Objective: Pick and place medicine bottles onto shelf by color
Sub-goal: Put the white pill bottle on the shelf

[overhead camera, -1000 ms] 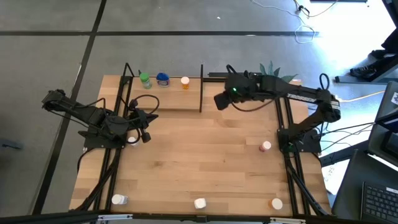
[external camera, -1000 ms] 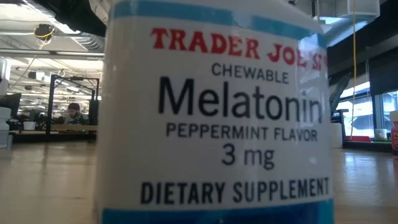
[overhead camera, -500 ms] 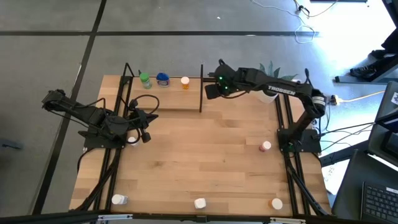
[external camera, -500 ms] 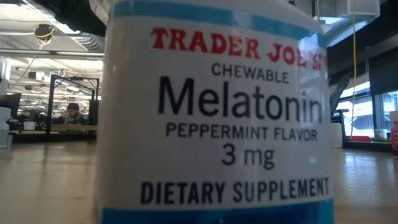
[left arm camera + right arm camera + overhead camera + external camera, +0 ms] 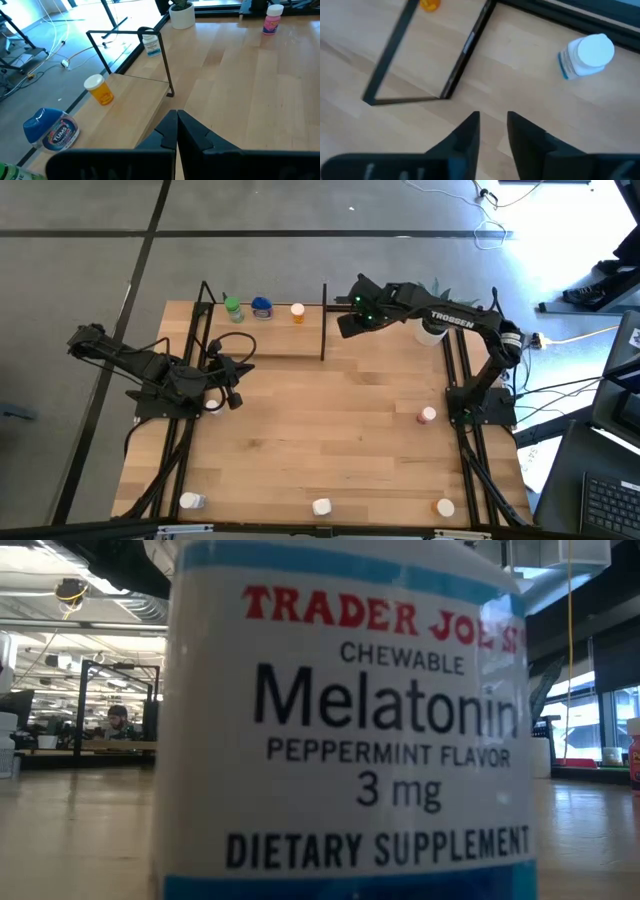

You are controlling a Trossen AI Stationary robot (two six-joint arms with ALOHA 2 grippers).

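High view, from left to right: the left tool waits over the table's left side with its fingers pressed shut and nothing between them, which the left wrist view confirms. Beyond it stands the shelf, and along its back edge sit a green bottle, a blue bottle and an orange bottle. Just past the shelf's right-hand post hangs the right tool; in the right wrist view its fingers stand slightly parted and empty. A white-capped bottle stands upright on the table, just ahead of this tool and off to one side, not between the fingers.

Further bottles sit well apart from both tools: a white-capped pink bottle beside the right arm's base, and along the table's near edge a white bottle, another white one and a white-capped orange bottle.

These bottles look light, rigid and smooth-walled, so I judge they would roll or skid if nudged. The standing bottle is probably best taken across the middle of its body, fingers square to its length, clear of the rounded cap.
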